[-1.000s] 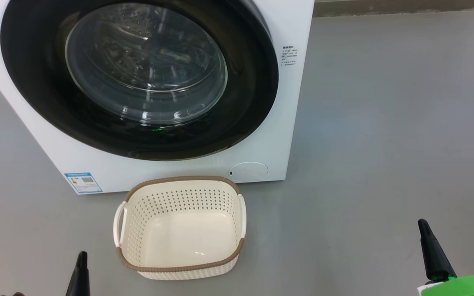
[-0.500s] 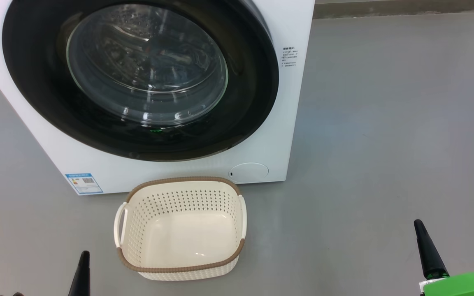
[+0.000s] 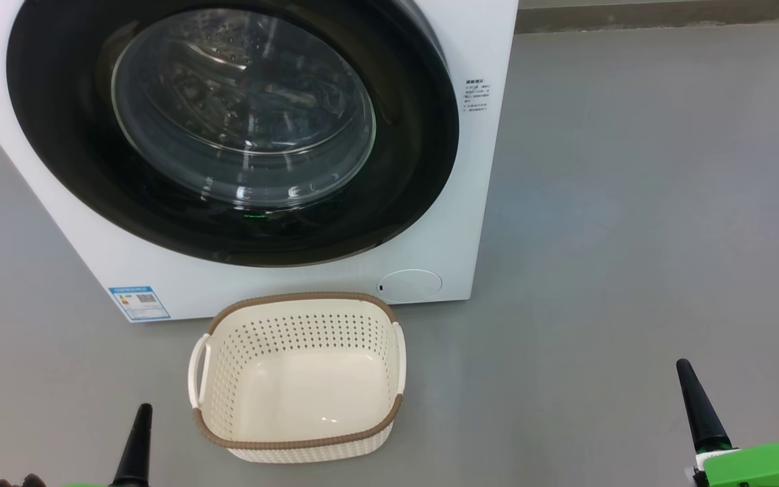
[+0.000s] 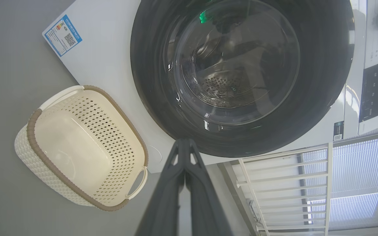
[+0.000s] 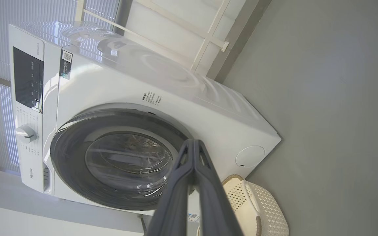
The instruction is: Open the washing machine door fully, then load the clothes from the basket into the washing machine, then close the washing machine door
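The white washing machine (image 3: 477, 203) stands on the grey floor with its washing machine door (image 3: 403, 176) shut, black rim flat against the front. Before it sits the cream basket (image 3: 301, 298), with nothing inside; the clothes are out of view. My left gripper (image 3: 145, 410) points up at the lower left, shut and holding nothing, left of the basket. At the lower right my right gripper (image 3: 682, 367) is shut too, well right of the basket. In the left wrist view the left gripper (image 4: 184, 141) points at the door (image 4: 149, 82), the basket (image 4: 31, 122) beside it. The right gripper (image 5: 193, 141) faces the door (image 5: 67, 157).
Open grey floor (image 3: 633, 237) spreads to the right of the washer. A blue label (image 3: 138, 302) and a round cover (image 3: 409, 283) sit low on its front. A white railing (image 4: 284, 183) and window blinds (image 4: 356, 170) stand beyond the machine.
The left gripper has edged right; the right gripper has edged left. The head view itself has shifted slightly. Door and basket stay as they were.
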